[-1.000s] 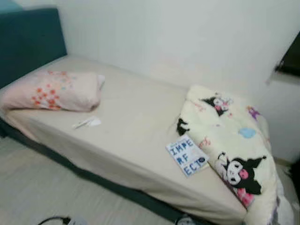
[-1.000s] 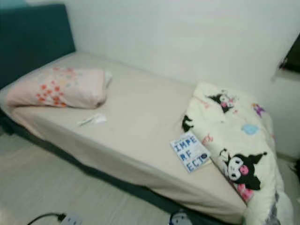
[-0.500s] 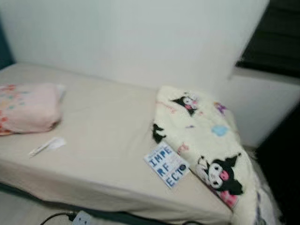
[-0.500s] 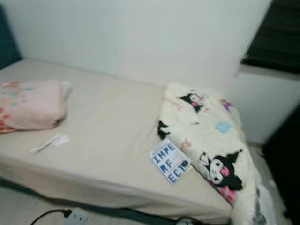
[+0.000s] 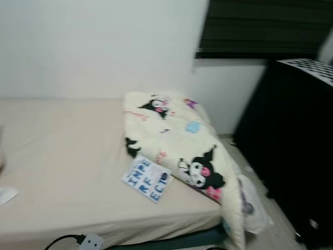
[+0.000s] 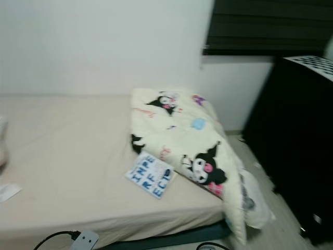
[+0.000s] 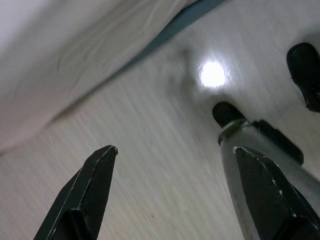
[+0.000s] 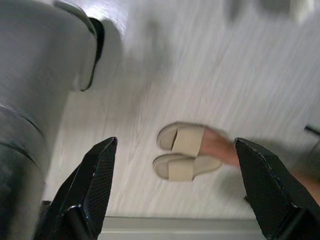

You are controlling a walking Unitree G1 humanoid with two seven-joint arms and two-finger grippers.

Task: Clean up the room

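View has swung right since a second ago: pillow gone from frame, dark cabinet [image 5: 291, 151] and blind now in view, so the robot is turning, likely still scanning for clutter. Bed [image 5: 62, 156] carries a folded blanket [image 5: 177, 140] with a book [image 5: 147, 178] at its edge, and paper [image 5: 7, 194] at far left. Power strip [image 5: 89, 242] on the robot itself. Both arms hang down, moving with the turn: left claw [image 7: 172, 195] apart over bare floor, right claw [image 8: 175, 195] apart above slippers [image 8: 182, 152] worn on a person's feet.
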